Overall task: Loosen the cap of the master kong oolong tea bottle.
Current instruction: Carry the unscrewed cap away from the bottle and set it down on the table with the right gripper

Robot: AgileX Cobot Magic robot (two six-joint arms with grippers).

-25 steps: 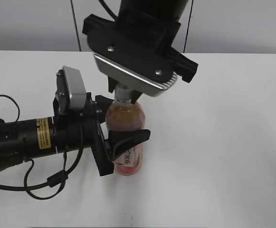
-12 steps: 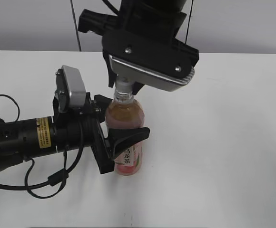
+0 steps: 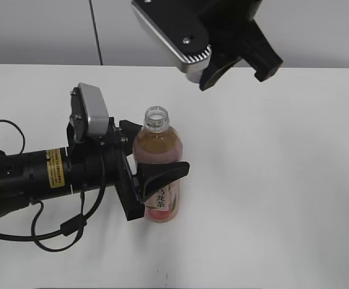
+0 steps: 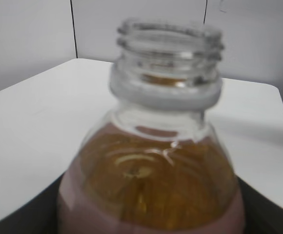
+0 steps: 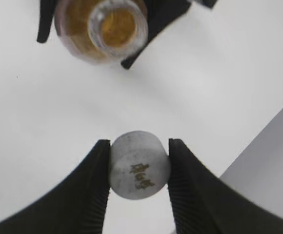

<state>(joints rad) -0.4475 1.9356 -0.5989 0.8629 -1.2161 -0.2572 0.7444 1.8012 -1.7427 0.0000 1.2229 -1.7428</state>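
White plastic sits pinched between my right gripper: the cap is clamped between the two ribbed black fingers, logo side facing the wrist camera, jaws narrowed to just the cap's width. From the exterior view that gripper hangs high above the table, up and to the right of the bottle and well apart from it; from there I cannot make out the cap itself.

On my left side, the left gripper has its jaws set wide around the body of the master kong oolong tea bottle, one black finger curving across the front just above the pink label, the other behind near the shoulder. It holds the bottle upright on the white table. The neck stands bare, threads showing and mouth open, with amber tea filling the shoulder below. My left wrist camera shows the bottle close up and slightly blurred, with dark gripper parts at both lower corners. Looking down through the right wrist camera, the open mouth lies well above the held cap.
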